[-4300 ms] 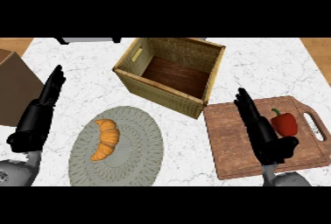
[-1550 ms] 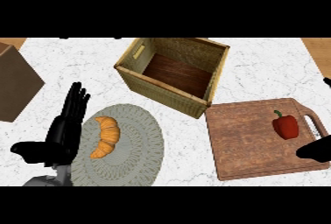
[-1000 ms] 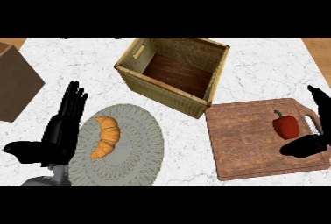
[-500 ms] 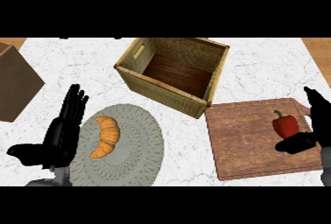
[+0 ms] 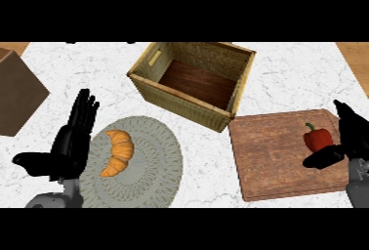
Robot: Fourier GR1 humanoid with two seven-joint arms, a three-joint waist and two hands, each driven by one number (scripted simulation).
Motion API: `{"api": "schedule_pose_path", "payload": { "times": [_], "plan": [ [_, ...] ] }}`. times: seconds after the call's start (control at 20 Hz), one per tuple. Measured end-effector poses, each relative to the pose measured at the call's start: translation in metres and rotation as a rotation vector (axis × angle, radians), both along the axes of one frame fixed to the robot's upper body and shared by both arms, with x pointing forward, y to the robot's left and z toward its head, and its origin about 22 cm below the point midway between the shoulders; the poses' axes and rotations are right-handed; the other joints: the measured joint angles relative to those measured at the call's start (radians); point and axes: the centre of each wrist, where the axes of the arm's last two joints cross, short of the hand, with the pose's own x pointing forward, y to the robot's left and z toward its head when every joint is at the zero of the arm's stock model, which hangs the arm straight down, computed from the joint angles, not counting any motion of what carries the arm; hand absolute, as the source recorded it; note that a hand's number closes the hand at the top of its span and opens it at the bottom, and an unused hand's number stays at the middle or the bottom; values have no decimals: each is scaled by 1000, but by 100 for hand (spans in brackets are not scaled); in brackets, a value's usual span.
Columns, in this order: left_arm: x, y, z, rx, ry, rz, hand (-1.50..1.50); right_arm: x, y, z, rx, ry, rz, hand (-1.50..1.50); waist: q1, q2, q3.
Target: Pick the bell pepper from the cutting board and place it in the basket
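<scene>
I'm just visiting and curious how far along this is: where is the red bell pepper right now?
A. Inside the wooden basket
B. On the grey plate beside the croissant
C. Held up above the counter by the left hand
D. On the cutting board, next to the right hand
D: the bell pepper lies on the cutting board, with the right hand close around it, while the basket holds nothing.

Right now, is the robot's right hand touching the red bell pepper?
Cannot tell. In the head view the right hand overlaps the red bell pepper on the wooden cutting board; no gap shows.
</scene>
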Motion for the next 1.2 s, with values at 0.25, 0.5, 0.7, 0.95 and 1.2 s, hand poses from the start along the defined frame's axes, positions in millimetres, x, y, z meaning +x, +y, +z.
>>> {"api": "schedule_pose_path", "payload": {
  "times": [0.25,0.5,0.7,0.95,1.2],
  "plan": [
    [-7,-1,0,0,7,-3,0,4,-11,-12,4,36,-7,-150,1,0,0],
    [-8,-2,1,-2,12,-1,0,11,-18,-23,15,43,-8,-150,1,0,0],
    [-7,-4,0,-5,13,-2,0,9,-16,-30,22,46,-3,-150,0,0,0],
    [-11,2,3,-6,4,0,0,7,-16,-47,28,49,-4,-150,1,0,0],
    [-19,5,8,1,3,-2,0,11,-22,-57,28,50,-18,-150,2,0,0]
  ]
}}
